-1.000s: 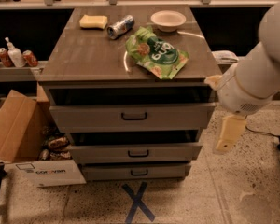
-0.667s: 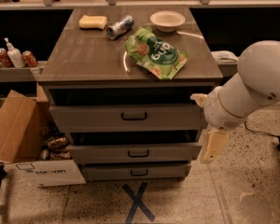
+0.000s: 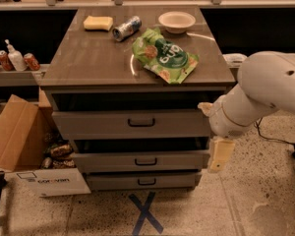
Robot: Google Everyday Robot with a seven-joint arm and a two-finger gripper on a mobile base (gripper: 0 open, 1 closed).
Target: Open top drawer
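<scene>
The top drawer (image 3: 98,124) is the widest of three grey-brown drawers under the cabinet top, with a small dark bar handle (image 3: 141,123) at its centre. A dark gap shows between its front panel and the cabinet top. My gripper (image 3: 220,155) hangs down from the white arm (image 3: 265,92) at the cabinet's right front corner. It sits just below the right end of the top drawer's front, level with the middle drawer (image 3: 108,161), and well to the right of the handle. It holds nothing that I can see.
On the cabinet top lie a green snack bag (image 3: 164,55), a can (image 3: 126,28), a yellow sponge (image 3: 98,22) and a white bowl (image 3: 176,21). A cardboard box (image 3: 19,136) stands on the floor at the left. A blue tape X (image 3: 145,213) marks the floor in front.
The arm and gripper have moved left and a little down, from beside the cabinet to its right front corner. The drawers have not moved.
</scene>
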